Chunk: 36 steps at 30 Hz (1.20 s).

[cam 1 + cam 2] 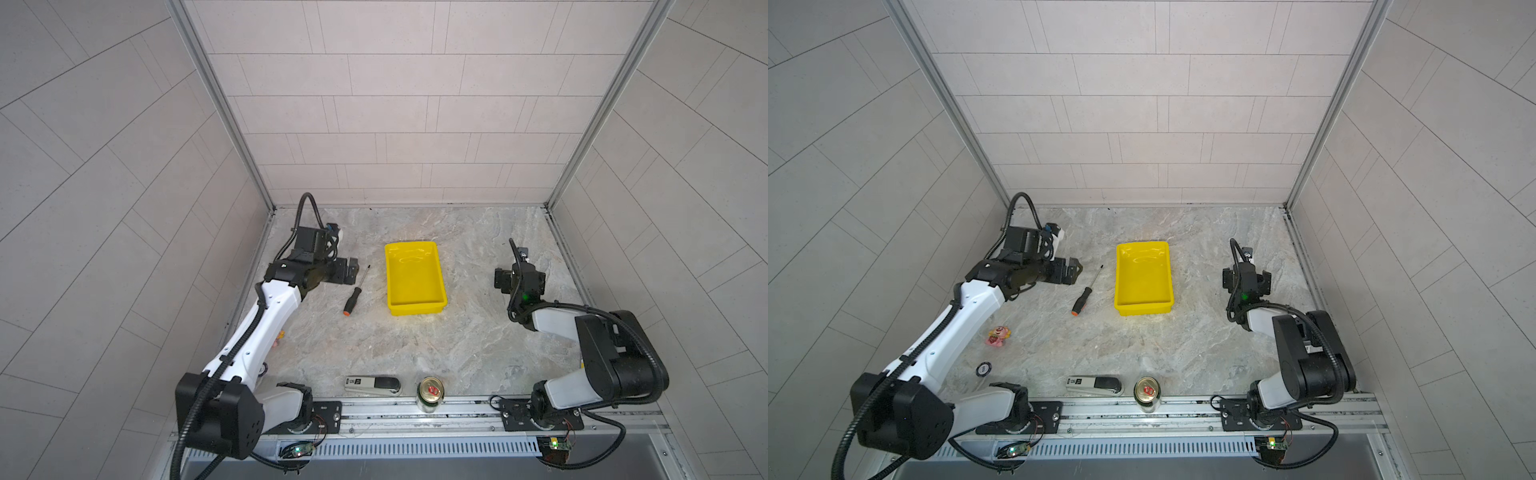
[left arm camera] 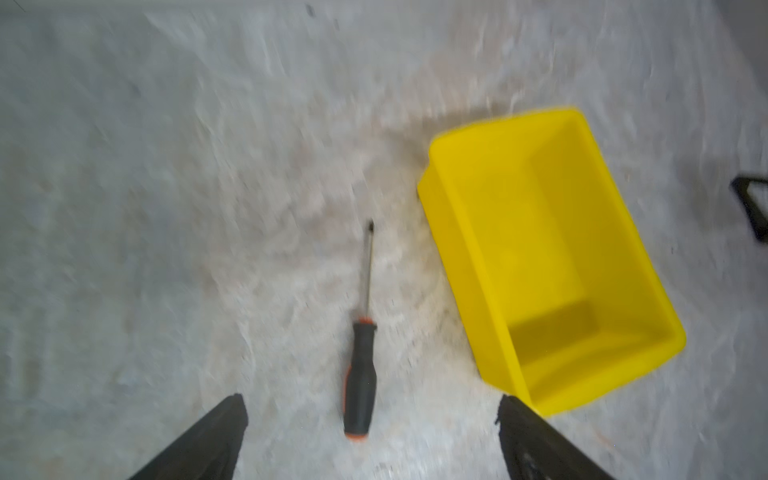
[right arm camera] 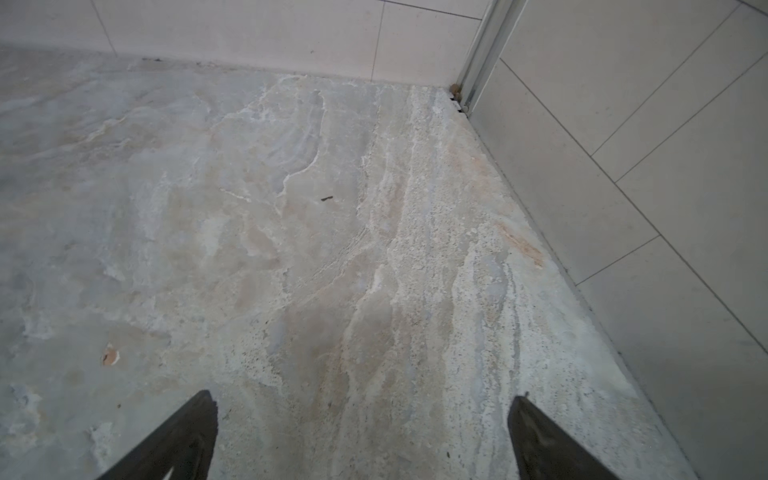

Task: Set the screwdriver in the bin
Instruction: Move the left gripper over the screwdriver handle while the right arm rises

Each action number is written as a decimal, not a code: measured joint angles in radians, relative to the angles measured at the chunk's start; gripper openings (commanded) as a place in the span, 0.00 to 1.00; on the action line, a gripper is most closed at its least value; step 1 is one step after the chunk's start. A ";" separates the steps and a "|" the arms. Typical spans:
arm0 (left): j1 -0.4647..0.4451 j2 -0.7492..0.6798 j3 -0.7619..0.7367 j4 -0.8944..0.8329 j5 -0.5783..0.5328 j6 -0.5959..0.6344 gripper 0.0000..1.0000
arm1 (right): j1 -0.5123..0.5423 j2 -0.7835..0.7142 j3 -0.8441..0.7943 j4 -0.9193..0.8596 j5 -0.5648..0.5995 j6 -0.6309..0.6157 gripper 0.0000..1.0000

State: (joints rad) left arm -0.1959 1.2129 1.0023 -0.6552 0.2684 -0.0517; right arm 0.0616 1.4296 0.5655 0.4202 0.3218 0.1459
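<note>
Marble-look desk (image 1: 374, 349) bears the screwdriver (image 1: 354, 296) lying flat near the yellow bin (image 1: 391, 282), not in it — left hand (image 1: 349, 271), jaws spread wide and empty, hovers beside the shaft, evidently positioned for pickup — right hand (image 3: 363, 398), likewise spread and empty, stands well apart.

The screwdriver (image 1: 357, 289) is laid on the table (image 1: 415, 353) just left of the bin (image 1: 417, 308); a stapler (image 1: 372, 384) and a can (image 1: 430, 392) are set near the front edge.
</note>
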 measured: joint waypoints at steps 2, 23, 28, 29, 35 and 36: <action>-0.010 -0.020 -0.037 -0.043 -0.003 -0.004 1.00 | -0.004 -0.053 0.076 -0.105 -0.013 0.049 1.00; -0.019 0.117 0.005 -0.103 -0.050 -0.019 1.00 | 0.207 -0.256 0.410 -0.736 -0.158 0.262 1.00; -0.019 0.162 0.005 -0.104 -0.061 -0.019 1.00 | 0.210 -0.212 0.410 -0.742 -0.172 0.253 1.00; -0.019 0.169 0.005 -0.104 -0.067 -0.019 1.00 | 0.212 -0.206 0.411 -0.739 -0.185 0.252 1.00; -0.021 0.230 0.005 -0.105 -0.086 -0.020 1.00 | 0.228 -0.124 0.468 -0.739 -0.322 0.249 1.00; -0.021 0.242 0.005 -0.106 -0.091 -0.020 1.00 | 0.233 -0.111 0.479 -0.739 -0.344 0.249 1.00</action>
State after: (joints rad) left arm -0.2173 1.4548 1.0077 -0.7609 0.1776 -0.0719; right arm 0.2943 1.3182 1.0443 -0.3183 -0.0219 0.3954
